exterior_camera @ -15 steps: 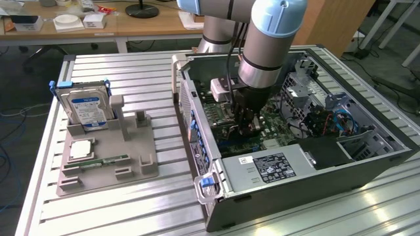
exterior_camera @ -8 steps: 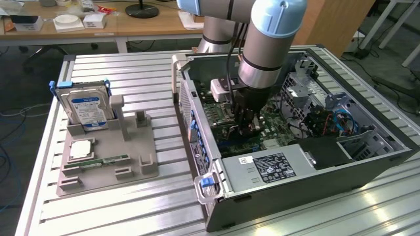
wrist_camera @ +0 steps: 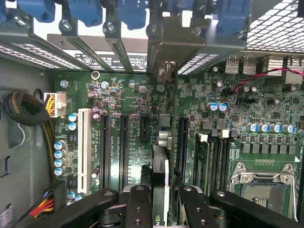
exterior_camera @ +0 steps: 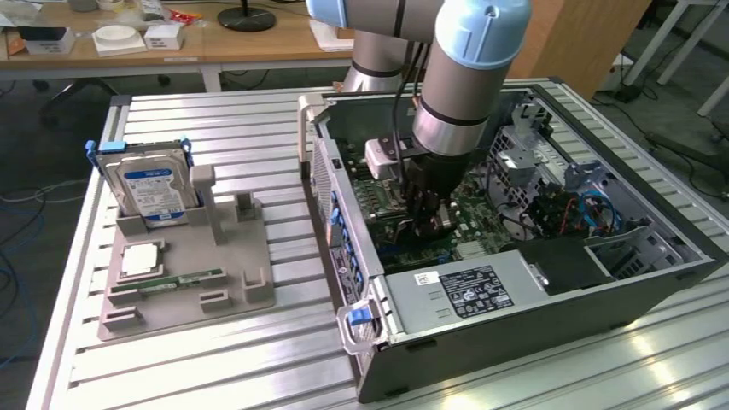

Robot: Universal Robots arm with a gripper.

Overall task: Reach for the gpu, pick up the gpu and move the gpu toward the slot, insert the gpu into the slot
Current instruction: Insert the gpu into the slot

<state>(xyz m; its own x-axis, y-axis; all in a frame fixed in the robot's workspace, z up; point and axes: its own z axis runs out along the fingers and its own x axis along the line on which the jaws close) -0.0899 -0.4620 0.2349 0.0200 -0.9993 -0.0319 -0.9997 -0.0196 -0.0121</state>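
End effector clamped on upright gpu above motherboard, black slots alongside, blue latches beyond.

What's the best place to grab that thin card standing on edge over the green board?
Probably by the gpu along its upper edge, coming straight down from above and pinching its two flat faces. It stands on edge over the motherboard, so only those broad faces offer a hold. The tool grips it this way.
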